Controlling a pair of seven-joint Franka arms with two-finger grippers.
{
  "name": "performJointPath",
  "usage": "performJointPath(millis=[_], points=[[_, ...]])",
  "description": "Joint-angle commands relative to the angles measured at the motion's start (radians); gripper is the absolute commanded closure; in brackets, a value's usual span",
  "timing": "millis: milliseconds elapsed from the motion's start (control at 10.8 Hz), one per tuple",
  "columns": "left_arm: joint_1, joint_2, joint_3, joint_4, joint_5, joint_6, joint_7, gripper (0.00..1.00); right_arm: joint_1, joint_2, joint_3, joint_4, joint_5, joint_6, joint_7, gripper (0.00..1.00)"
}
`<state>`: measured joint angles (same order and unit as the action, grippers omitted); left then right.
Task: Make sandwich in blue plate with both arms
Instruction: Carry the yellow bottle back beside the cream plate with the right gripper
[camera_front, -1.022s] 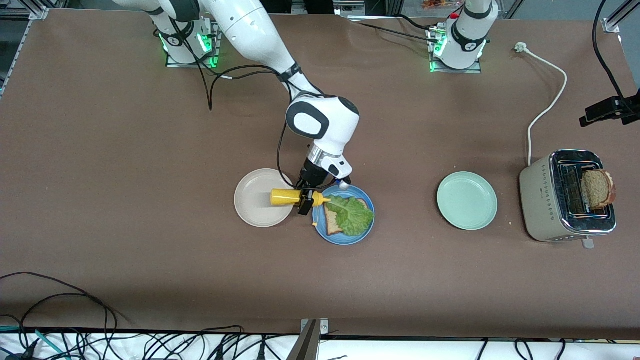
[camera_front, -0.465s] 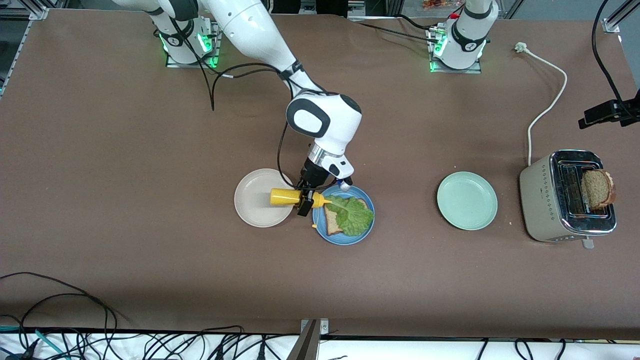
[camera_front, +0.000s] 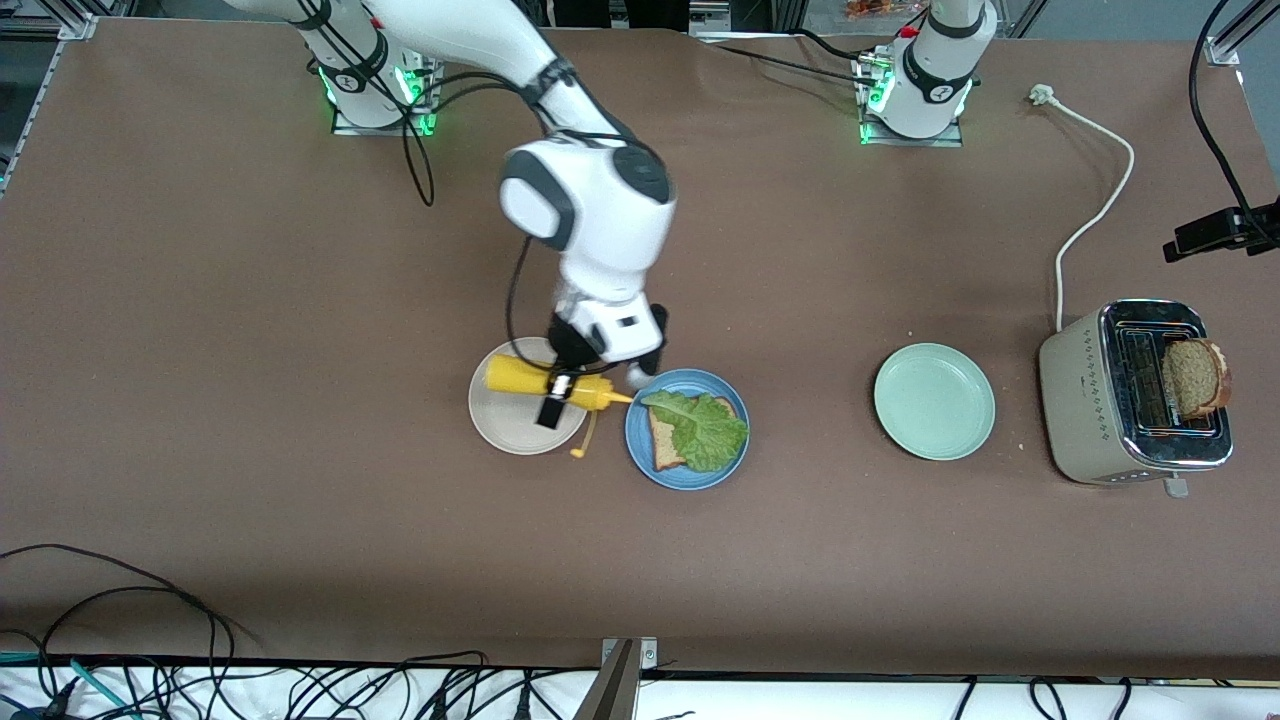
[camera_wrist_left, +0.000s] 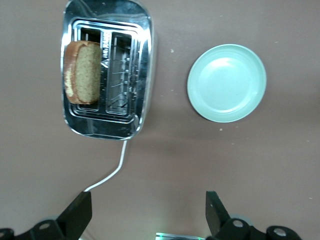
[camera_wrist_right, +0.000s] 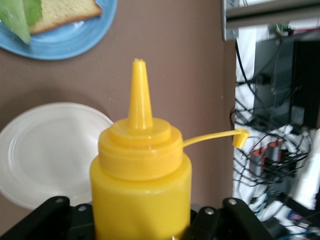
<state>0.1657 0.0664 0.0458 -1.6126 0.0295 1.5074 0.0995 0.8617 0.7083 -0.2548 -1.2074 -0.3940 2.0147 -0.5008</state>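
I see the right hand (camera_front: 556, 396) clenched on a yellow mustard bottle (camera_front: 545, 385), lying sideways over the beige plate (camera_front: 500, 425) with its nozzle aimed at the blue plate (camera_front: 690, 475) just beside it — that plate holds one bread slice (camera_front: 664, 448) under a lettuce leaf (camera_front: 708, 428). My left hand (camera_wrist_left: 147, 215) waits high over the surface with fingers spread wide, looking down on the toaster (camera_front: 1100, 400) — a second slice (camera_front: 1195, 378) stands in its slot — and the mint-green plate (camera_front: 934, 401).
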Motion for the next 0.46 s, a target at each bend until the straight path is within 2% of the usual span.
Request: performJointPath(millis=[0,186,372], points=[[-0.002,0.064,-0.007,0.069,0.092,-0.010,0.011,0.00,-0.168,-0.240,0.017,-0.199,0.266,0.010,-0.190,1.00],[0.000,0.102,-0.007,0.074,0.102,-0.010,-0.001,0.00,-0.303,-0.343,0.017,-0.308,0.522,0.009,-0.389,1.00],[0.006,0.156,-0.001,0.092,0.102,0.006,0.008,0.00,-0.407,-0.403,0.016,-0.406,0.720,0.007,-0.595,1.00]])
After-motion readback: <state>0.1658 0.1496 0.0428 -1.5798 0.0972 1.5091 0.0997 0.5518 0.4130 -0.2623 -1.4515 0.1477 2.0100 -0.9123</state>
